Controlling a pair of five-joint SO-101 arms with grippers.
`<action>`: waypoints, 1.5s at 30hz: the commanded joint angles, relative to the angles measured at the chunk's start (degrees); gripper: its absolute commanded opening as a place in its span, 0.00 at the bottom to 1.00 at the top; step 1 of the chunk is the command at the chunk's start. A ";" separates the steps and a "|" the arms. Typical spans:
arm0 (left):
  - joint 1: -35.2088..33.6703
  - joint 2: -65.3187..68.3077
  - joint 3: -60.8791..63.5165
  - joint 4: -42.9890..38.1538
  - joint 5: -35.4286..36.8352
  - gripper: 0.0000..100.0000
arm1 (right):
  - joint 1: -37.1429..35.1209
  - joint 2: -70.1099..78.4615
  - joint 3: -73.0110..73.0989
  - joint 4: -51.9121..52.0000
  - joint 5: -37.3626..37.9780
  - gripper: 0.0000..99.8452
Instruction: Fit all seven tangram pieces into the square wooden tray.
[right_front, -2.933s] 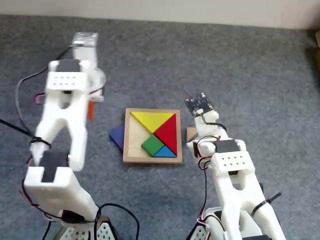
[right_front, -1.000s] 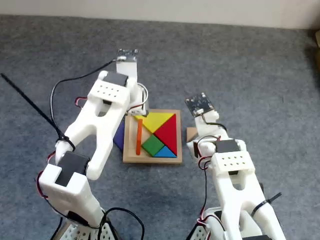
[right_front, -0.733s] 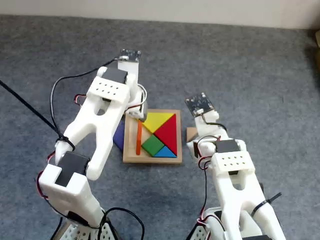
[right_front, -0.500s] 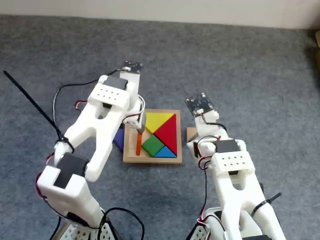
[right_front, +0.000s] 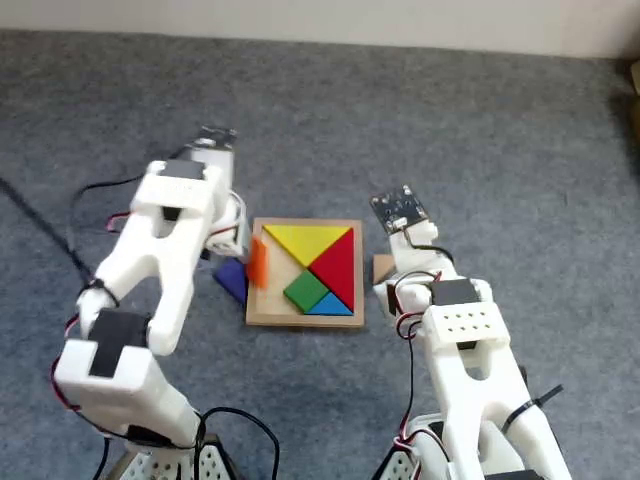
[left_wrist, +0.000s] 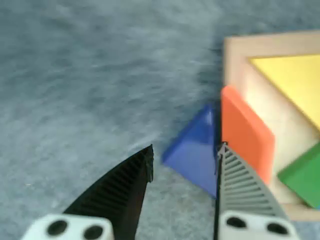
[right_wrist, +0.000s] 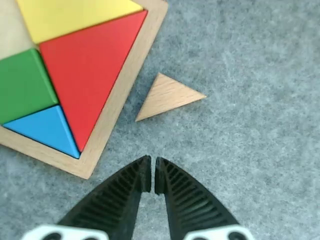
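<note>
Between the spread fingers of the left gripper (left_wrist: 186, 149), jaws wide and holding nothing, the dark blue piece (left_wrist: 197, 155) lies on the carpet (left_wrist: 75, 75), just beside the tray (left_wrist: 235, 45). The orange piece (left_wrist: 246, 135) sits tilted across the tray rim, close against the grey finger (left_wrist: 237, 185), and is not seated.

Seated flat are the yellow triangle (right_front: 305, 243), red triangle (right_front: 335, 265), green square (right_front: 305, 290) and light blue triangle (right_front: 328, 306).

The right gripper (right_wrist: 152, 167) is closed and empty. The plain wooden triangle (right_wrist: 165, 95) lies on the carpet just ahead of it, beside the tray.

Assessment: four of seven placed, three outstanding.
</note>
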 joint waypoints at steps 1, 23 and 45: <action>-0.84 -1.01 -0.22 -0.44 -0.18 0.21 | 0.57 -1.80 -0.40 -1.01 -0.53 0.03; 9.54 -1.01 -0.75 -1.85 0.35 0.21 | 0.57 -1.80 -0.40 -1.01 -0.53 0.03; 0.92 8.22 -4.00 -8.97 0.35 0.21 | 0.57 -1.80 -0.40 -0.92 -0.53 0.03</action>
